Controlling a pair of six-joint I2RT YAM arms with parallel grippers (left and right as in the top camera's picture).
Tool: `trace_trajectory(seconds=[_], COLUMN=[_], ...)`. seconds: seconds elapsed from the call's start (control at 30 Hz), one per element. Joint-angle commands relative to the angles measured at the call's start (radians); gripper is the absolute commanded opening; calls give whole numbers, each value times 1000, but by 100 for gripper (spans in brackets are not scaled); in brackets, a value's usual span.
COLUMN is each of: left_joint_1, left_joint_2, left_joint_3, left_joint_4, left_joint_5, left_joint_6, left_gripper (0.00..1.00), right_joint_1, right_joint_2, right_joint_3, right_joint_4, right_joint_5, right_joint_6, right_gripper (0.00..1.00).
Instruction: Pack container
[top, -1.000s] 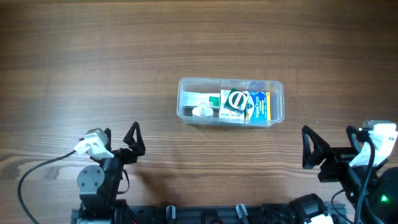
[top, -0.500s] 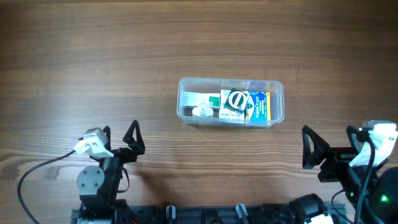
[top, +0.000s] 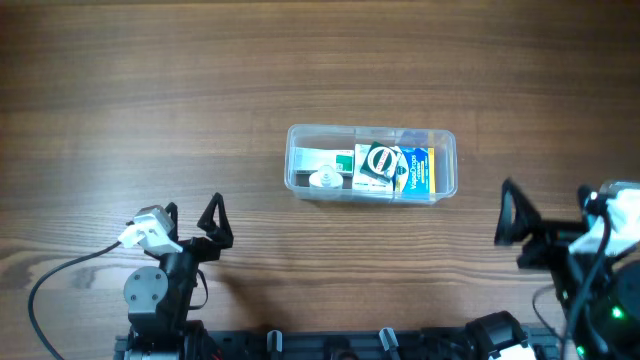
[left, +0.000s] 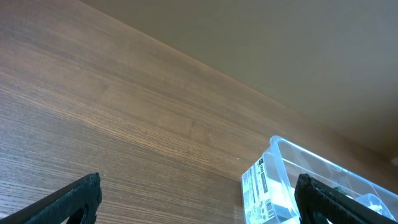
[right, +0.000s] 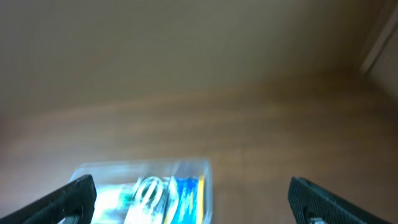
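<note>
Container (top: 371, 128): lay flat, long axis left–right. Left gripper (top: 192, 218), right gripper (top: 552, 222): sat nearward of container, jaws wide, empty.

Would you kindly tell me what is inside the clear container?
Inside the container lie a white-and-green box, a white round cap, a black-and-white packet and a blue-and-yellow box. Whatever lies beneath them is covered.

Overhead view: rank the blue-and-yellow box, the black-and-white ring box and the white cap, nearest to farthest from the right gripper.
1. The blue-and-yellow box, at the container's right end, closest to the right gripper.
2. The black-and-white ring box, in the middle.
3. The white cap, at the left end.
</note>
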Motion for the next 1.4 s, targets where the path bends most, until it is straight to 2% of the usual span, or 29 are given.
trace_trajectory(seconds=[0.0, 0.03, 0.13, 0.23, 0.37, 0.53, 1.37], left_joint_1=[10, 10, 10, 10, 10, 10, 10], left_joint_2=[-11, -11, -11, -11, -11, -11, -11], left_joint_3=[-13, -13, -13, -13, -13, -13, -13], left_joint_4=[6, 6, 6, 6, 6, 6, 6], left_joint_5=[-17, -17, -17, -17, -17, -17, -17], left_joint_6=[23, 23, 23, 23, 23, 23, 23], left_gripper=[100, 100, 100, 100, 100, 100, 100], right_joint_1=[-105, -131, -261, -309, -309, -309, -309], right_joint_2=[-66, -85, -195, -298, -410, -493, -521], right_joint_3=[-171, -217, -476, -687, -871, -994, -1030], right_joint_4=[153, 193, 376, 487, 550, 579, 605], right_joint_5=[49, 13, -269, -439, -477, -473, -447], right_joint_6=[-66, -66, -123, -138, -128, -131, -131], right_gripper=[100, 100, 100, 100, 100, 100, 100])
